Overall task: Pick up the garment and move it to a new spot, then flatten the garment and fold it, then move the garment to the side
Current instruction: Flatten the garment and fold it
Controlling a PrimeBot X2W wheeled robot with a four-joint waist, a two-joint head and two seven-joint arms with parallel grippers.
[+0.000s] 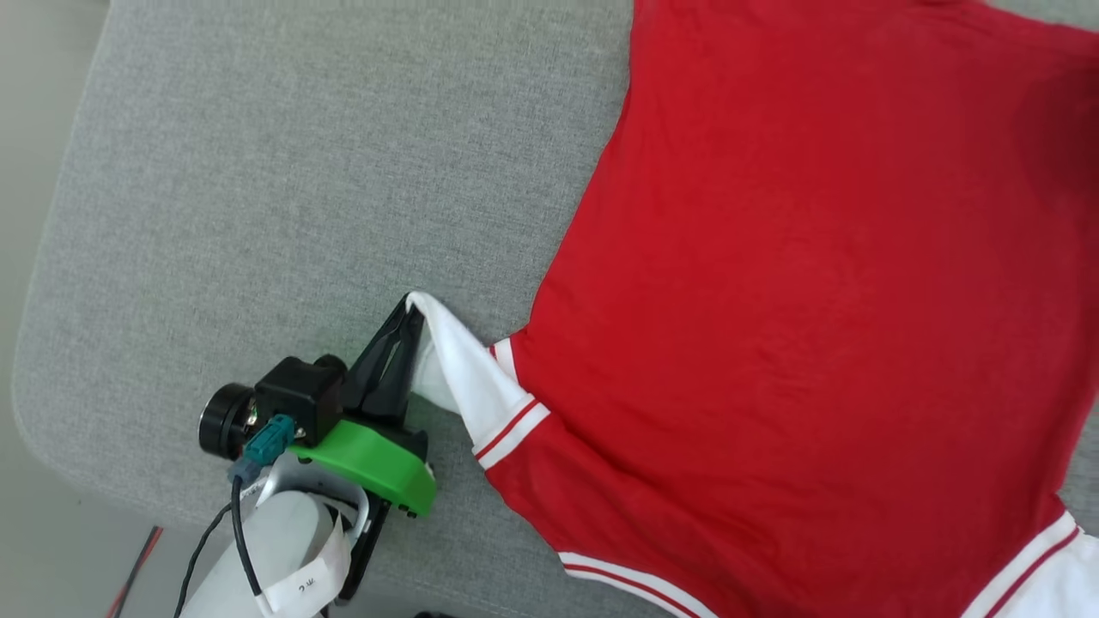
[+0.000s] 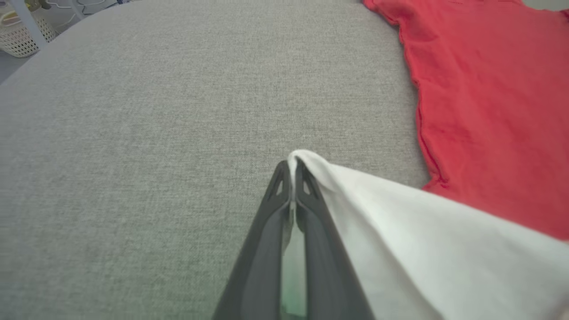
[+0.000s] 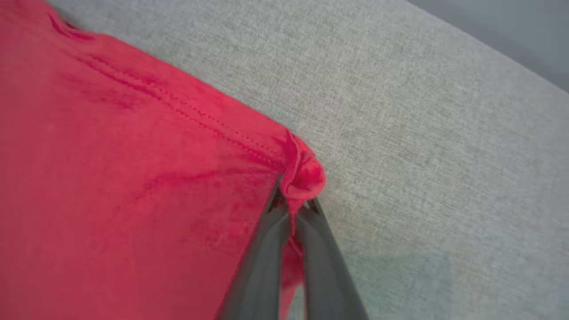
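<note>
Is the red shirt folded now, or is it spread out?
Spread out: the garment lies open across the grey surface, no fold visible.

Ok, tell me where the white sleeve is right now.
In the head view the white sleeve lies lower centre, at the left edge of the garment, its tip pinched in the left gripper over the grey cushion.

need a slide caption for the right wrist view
The right gripper shut on a red corner of the garment, over the grey cushion.
</note>
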